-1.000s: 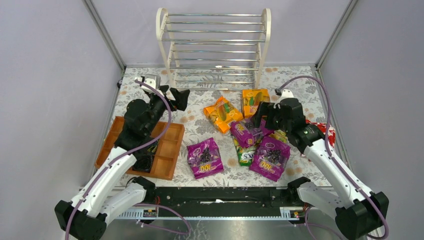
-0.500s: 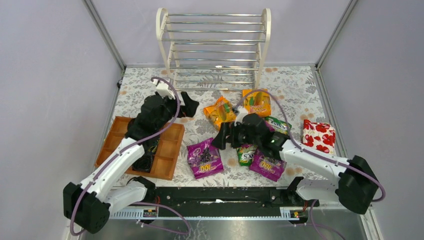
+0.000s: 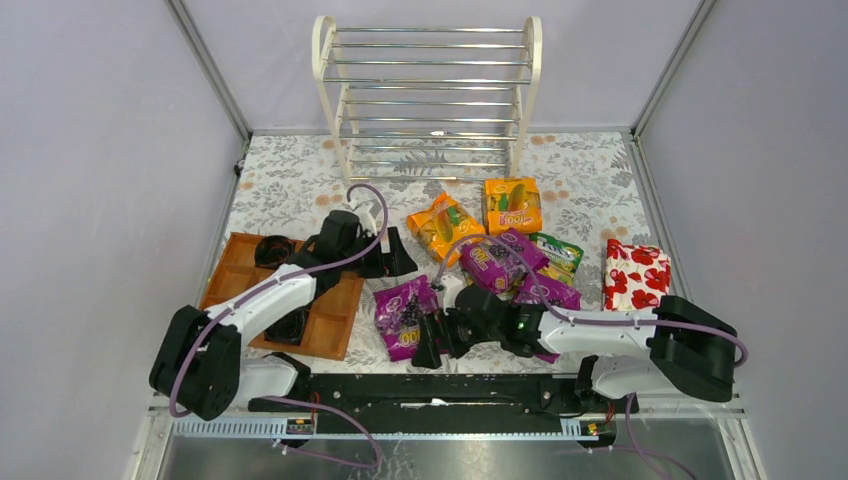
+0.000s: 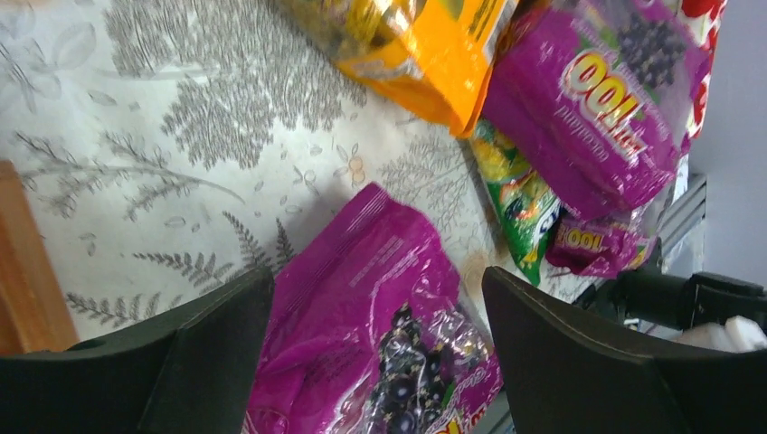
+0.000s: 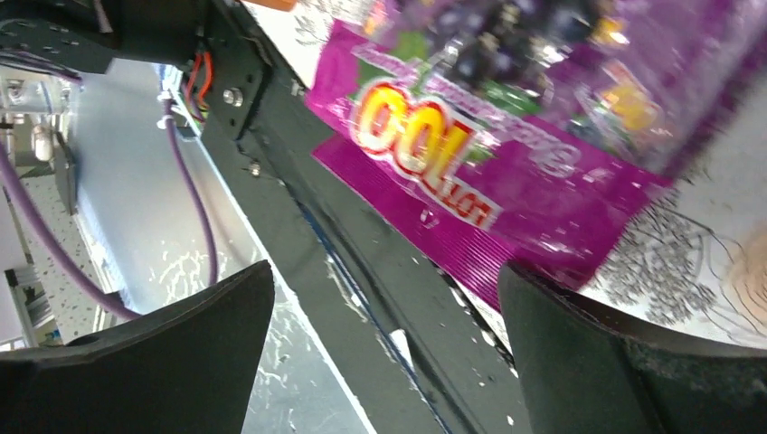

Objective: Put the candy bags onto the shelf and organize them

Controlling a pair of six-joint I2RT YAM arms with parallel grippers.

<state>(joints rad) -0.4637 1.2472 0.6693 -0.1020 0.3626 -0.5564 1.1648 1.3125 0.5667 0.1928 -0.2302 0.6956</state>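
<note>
Swinging inward, the left gripper (image 3: 393,260) and right gripper (image 3: 432,340), both wide and empty, have converged on the purple bag (image 3: 403,312) lying between them, a likely first pick, with the shelf (image 3: 527,90) well beyond and bare.

I see shiny, crinkly plastic candy bags (image 3: 402,306), a shelf (image 3: 532,60) with smooth, bright metal rods and a white frame, a brown wood tray (image 3: 345,298) and a dull leafy table cover (image 3: 290,180)
</note>
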